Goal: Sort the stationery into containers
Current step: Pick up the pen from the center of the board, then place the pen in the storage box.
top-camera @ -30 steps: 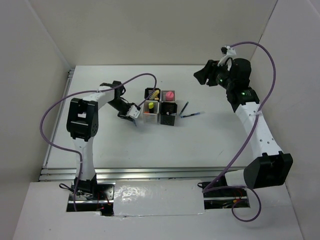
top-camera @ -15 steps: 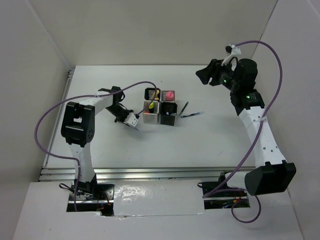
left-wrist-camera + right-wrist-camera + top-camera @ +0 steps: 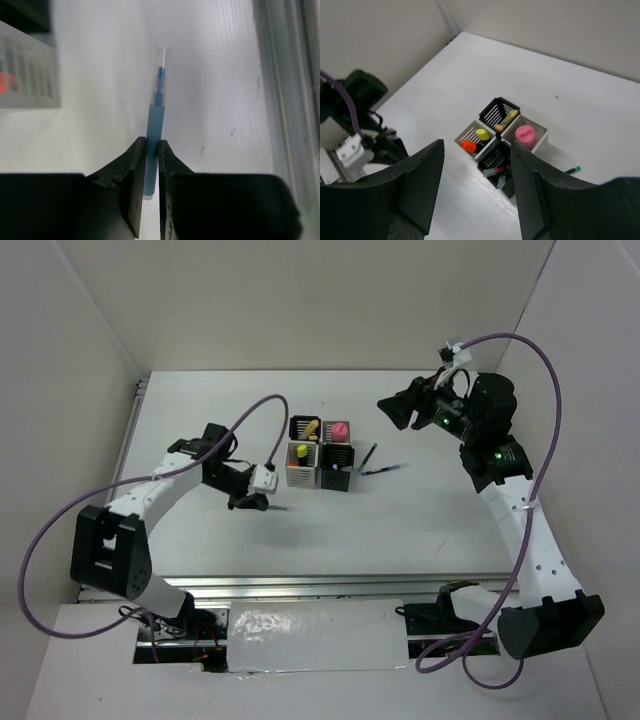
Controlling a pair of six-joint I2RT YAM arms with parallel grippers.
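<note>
My left gripper (image 3: 152,150) is shut on a thin blue pen (image 3: 156,117), whose clear-capped tip sticks out ahead of the fingers. In the top view this pen (image 3: 278,507) is held left of and nearer than the containers (image 3: 320,454). In that cluster a black cup (image 3: 499,111) holds a peach highlighter. One white cup holds a pink highlighter (image 3: 524,135), the other a yellow (image 3: 482,134) and an orange one. The near black cup (image 3: 496,161) holds pens. Two dark pens (image 3: 368,457) lie right of the cluster. My right gripper (image 3: 476,146) hangs open above the table, holding nothing.
White walls close in the table on the left, back and right. A metal rail (image 3: 287,100) runs along the table's edge close to the held pen. The left arm's purple cable (image 3: 262,410) loops over the table's left half.
My left gripper has shut on the blue pen and carried it away from the cups toward the near side. The right gripper has swung slightly left, still open.
</note>
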